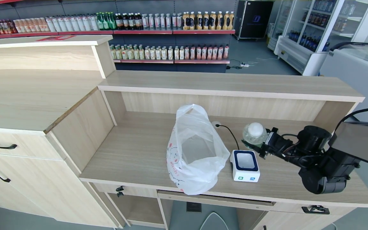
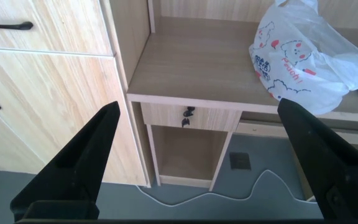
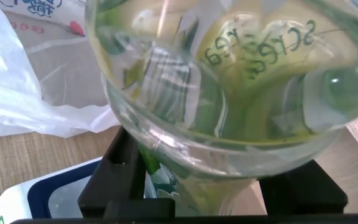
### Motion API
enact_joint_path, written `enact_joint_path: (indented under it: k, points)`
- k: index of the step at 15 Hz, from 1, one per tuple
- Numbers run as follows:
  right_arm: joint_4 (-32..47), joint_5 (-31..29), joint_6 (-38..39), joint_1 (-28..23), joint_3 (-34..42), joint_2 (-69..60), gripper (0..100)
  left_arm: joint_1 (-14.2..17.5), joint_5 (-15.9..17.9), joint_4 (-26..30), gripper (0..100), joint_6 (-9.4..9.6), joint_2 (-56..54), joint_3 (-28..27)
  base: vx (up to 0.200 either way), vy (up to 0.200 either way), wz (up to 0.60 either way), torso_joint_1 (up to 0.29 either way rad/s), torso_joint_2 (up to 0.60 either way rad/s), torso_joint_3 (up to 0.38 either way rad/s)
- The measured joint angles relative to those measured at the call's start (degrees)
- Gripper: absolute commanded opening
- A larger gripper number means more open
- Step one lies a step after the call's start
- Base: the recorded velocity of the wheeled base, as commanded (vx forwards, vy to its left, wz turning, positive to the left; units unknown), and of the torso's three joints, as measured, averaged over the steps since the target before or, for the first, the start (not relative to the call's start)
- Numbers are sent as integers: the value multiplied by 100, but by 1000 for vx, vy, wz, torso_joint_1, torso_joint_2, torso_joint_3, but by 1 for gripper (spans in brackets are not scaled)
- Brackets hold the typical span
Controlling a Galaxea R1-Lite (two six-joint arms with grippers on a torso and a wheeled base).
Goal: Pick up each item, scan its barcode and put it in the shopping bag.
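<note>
Shelves of drink bottles fill the shop behind, and in front of them stands a light wooden checkout counter [image 1: 133, 153] with a low work surface set between a raised back ledge and side walls. On this surface the white shopping bag [image 1: 193, 150] stands with its mouth open upward. Its lower part reaches the front edge, and as far as I can see through the plastic there is nothing in it yet. Just beside the bag is the scanner [image 1: 245, 164], with its window facing up and its cable [image 1: 230, 131] curving back to a hole in the counter. The right gripper [image 1: 258, 144] is clamped on a clear bottle [image 1: 254, 133] with a white cap, holding it near the far right corner of the scanner and not over the window. I judge the first item is picked up, while the scanning and the bagging are not yet done. The left gripper [image 2: 197, 158] is held high in front of the counter with its fingers wide apart and nothing between them. For the next move the bottle must cross the scanner without catching the cable, and the back ledge limits room behind. The surface left of the bag gives more room.
</note>
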State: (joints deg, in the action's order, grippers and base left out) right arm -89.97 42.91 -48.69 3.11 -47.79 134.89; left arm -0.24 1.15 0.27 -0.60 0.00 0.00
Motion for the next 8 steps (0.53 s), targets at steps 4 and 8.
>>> enact_joint_path:
  k: [4, 8]
  points:
    - [5, 46, -13, 11, -306, 139, 0, -2, -2, 0, 100, 0, 0, 0, 0, 0, 0, 0, 0, 0]
    - [0, 312, -2, 74, -752, 325, 0, -2, -2, -2, 100, 0, 0, 0, 0, 0, 0, 0, 0, 0]
